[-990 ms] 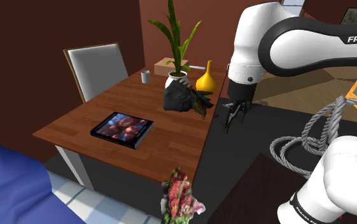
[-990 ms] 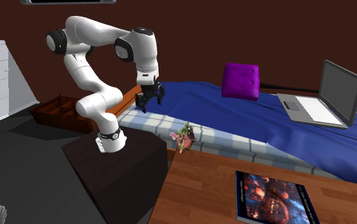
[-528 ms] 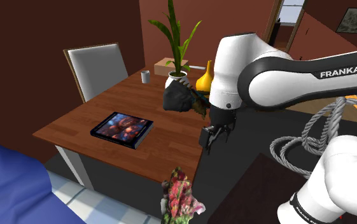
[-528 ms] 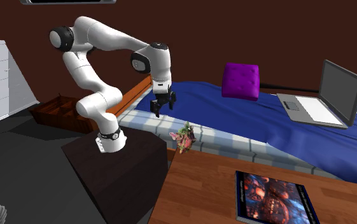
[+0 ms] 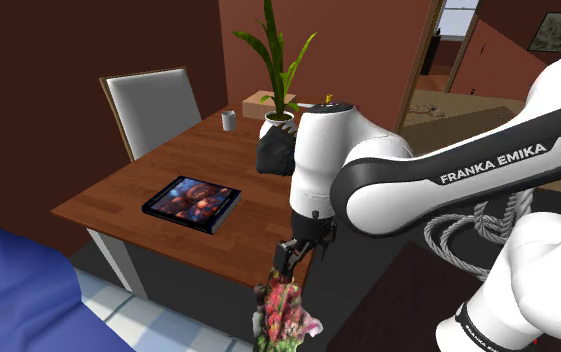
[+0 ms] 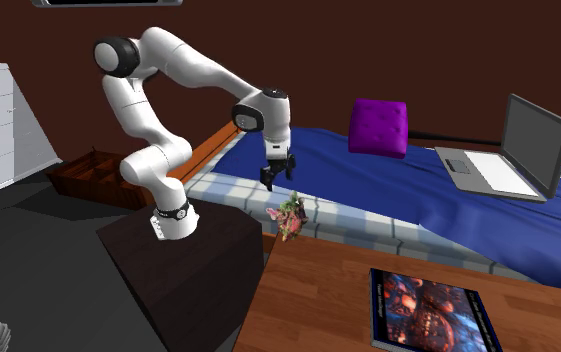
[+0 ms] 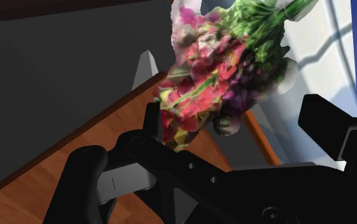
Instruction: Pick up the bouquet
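The bouquet [image 5: 283, 315] is a bunch of pink, red and yellow flowers with green stems, lying low beside the near corner of the wooden table [image 5: 268, 220]. In the second exterior view the bouquet [image 6: 290, 217] rests between the table and the bed's edge. My black gripper [image 5: 286, 262] hangs just above it, fingers pointing down. From across the table, the gripper [image 6: 274, 182] sits slightly up and left of the flowers. In the wrist view the gripper [image 7: 240, 127] is open, and the bouquet [image 7: 221, 70] lies just beyond the fingertips, untouched.
On the table lie a dark picture book [image 5: 192, 199], a dark crumpled object [image 5: 273, 155], a potted plant [image 5: 280, 70] and a small cup [image 5: 228, 120]. A grey chair [image 5: 153, 105] stands behind. The blue bed [image 6: 448, 215] carries a purple cushion [image 6: 379, 127] and a laptop [image 6: 513, 150].
The arm has swung from beside the table's far side down toward the near corner, bringing the gripper to just above the bouquet. The bouquet has not moved.
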`<move>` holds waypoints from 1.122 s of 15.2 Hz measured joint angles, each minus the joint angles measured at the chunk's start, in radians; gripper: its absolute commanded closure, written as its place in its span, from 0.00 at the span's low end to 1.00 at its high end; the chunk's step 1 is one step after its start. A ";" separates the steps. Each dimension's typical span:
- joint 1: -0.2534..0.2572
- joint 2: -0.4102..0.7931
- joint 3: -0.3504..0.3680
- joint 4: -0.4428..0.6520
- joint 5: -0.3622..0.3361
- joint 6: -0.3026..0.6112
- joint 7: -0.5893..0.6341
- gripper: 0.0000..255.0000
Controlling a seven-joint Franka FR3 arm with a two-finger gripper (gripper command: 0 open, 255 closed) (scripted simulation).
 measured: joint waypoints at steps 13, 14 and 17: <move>0.006 0.429 0.153 0.143 -0.205 0.310 0.304 0.00; 0.007 0.443 0.152 0.139 -0.216 0.326 0.310 0.00; 0.013 0.481 0.147 0.130 -0.247 0.368 0.332 0.00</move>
